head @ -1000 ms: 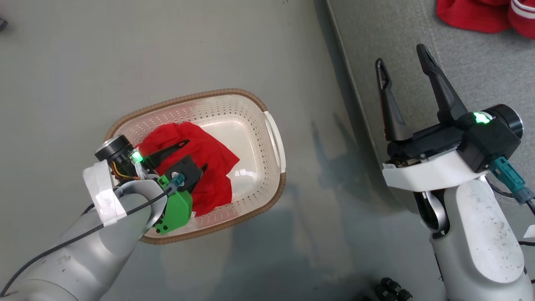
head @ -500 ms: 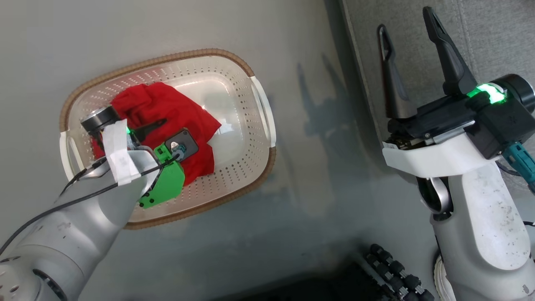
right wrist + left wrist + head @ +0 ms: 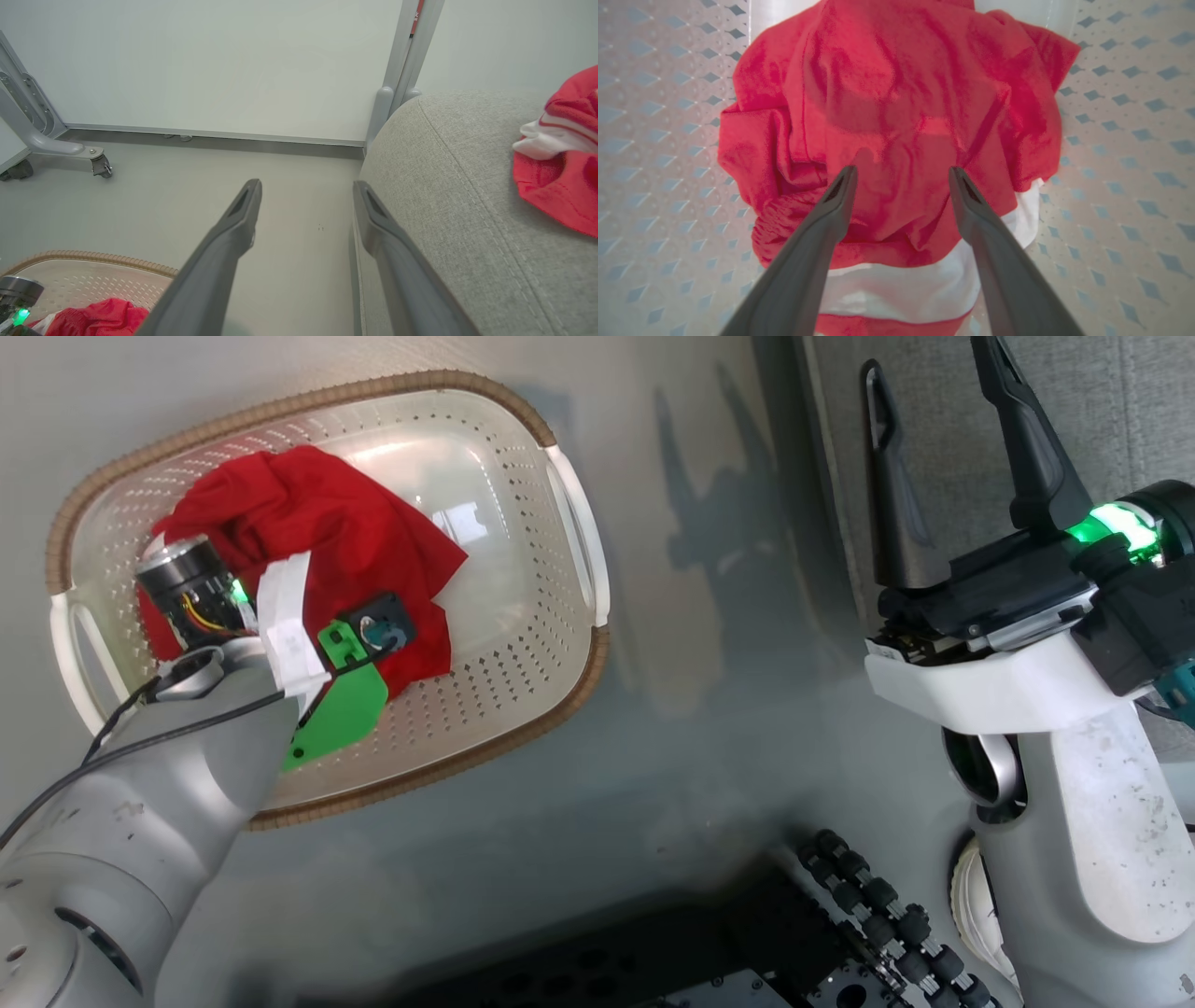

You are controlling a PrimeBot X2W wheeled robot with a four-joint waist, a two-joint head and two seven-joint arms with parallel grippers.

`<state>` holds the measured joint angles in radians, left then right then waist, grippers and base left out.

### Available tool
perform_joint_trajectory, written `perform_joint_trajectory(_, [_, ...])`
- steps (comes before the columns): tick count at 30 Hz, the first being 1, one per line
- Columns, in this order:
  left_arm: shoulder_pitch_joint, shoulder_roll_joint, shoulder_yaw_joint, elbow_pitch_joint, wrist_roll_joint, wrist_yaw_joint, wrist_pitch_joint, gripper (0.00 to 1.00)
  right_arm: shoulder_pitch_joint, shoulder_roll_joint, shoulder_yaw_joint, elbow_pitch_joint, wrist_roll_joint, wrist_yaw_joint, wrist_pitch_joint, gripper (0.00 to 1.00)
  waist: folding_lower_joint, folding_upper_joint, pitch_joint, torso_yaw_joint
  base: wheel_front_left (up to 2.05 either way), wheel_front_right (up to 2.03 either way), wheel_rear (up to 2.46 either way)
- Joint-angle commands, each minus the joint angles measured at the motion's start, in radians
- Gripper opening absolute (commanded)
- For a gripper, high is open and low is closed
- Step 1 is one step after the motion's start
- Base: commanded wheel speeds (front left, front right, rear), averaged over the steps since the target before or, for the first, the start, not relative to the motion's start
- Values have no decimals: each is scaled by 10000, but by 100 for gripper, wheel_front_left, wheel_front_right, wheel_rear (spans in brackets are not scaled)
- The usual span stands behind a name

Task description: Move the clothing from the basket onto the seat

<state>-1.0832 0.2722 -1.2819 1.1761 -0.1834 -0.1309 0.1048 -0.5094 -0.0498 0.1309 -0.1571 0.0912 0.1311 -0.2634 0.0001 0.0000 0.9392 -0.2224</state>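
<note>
red clothing (image 3: 896, 93) lies in the basket (image 3: 523, 691) under spread left fingers (image 3: 822, 224); right fingers (image 3: 229, 228) spread beside seat (image 3: 444, 186) edge.

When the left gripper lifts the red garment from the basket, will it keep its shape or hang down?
Probably floppy: the red garment lies crumpled in soft folds, so it should drape below wherever the open left gripper pinches it. It is likely light, since it looks like thin cloth. A trailing edge might drag on the basket wall.

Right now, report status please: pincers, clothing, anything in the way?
Left pincer open, low over red garment in basket. Right pincer open, empty, beside seat. Second garment on seat. No obstacle seen.
</note>
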Motion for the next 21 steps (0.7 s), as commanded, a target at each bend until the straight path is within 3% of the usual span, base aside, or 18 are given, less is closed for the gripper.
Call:
perform_joint_trajectory(1, [-217, 75, 5, 56, 66, 5, 155, 100, -27, -14, -36, -81, -15, -7, -20, 100, -1, 0, 230, -15, 0, 0, 0])
perform_joint_trajectory(10, [-481, 102, 5, 44, 5, 5, 1050, 100, 133, -15, -95, -349, -149, -7, -20, 100, -1, 0, 640, 130, 0, 0, 0])
perform_joint_trajectory(21, [-683, 192, 5, -86, -59, 5, 1414, 100, 475, -14, -200, -913, -436, -7, -20, 100, -1, 0, 1103, 273, 0, 0, 0])
